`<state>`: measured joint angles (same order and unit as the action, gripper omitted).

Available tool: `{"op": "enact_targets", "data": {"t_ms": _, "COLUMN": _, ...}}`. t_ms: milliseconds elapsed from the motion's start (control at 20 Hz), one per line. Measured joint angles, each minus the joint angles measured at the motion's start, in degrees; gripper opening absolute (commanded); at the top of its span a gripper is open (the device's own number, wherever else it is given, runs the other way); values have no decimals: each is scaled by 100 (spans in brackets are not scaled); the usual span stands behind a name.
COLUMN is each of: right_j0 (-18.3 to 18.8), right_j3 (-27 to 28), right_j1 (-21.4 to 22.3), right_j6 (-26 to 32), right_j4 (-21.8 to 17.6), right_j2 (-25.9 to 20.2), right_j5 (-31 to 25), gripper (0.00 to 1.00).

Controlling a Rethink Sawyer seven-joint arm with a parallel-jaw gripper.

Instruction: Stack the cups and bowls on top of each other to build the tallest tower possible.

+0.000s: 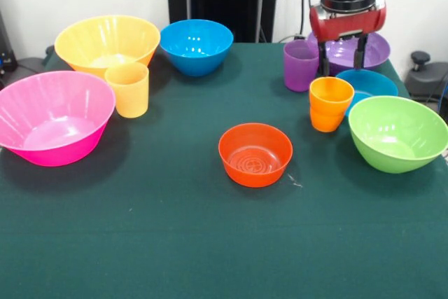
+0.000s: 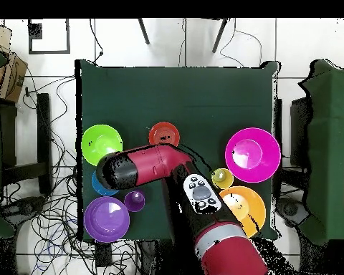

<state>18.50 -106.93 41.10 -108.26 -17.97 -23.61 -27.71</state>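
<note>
My gripper [image 1: 343, 56] hangs open and empty at the back right, in front of the wide purple bowl [image 1: 371, 50] and above the orange cup [image 1: 330, 103]. The orange cup stands upright on the table in front of the small blue bowl [image 1: 374, 82]. The purple cup [image 1: 300, 65] stands to its left. The small red-orange bowl [image 1: 255, 154] sits alone mid-table, also in the overhead view [image 2: 164, 134]. The yellow-orange cup [image 1: 131, 89] stands by the big yellow bowl [image 1: 106, 42]. Nothing is stacked. In the overhead view the arm [image 2: 142, 167] hides the gripper and the orange cup.
The big pink bowl [image 1: 52, 117] is at the left edge, the medium blue bowl [image 1: 197, 45] at the back, and the lime green bowl [image 1: 397, 133] at the right edge. The green table cloth [image 1: 175, 243] stretches to the front.
</note>
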Motion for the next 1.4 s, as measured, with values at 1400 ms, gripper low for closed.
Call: {"op": "enact_targets", "data": {"t_ms": 1400, "right_j0": 72, "right_j3": -9, "right_j1": -59, "right_j6": 0, "right_j4": -223, "right_j2": -140, "right_j5": -9, "gripper": 100}}
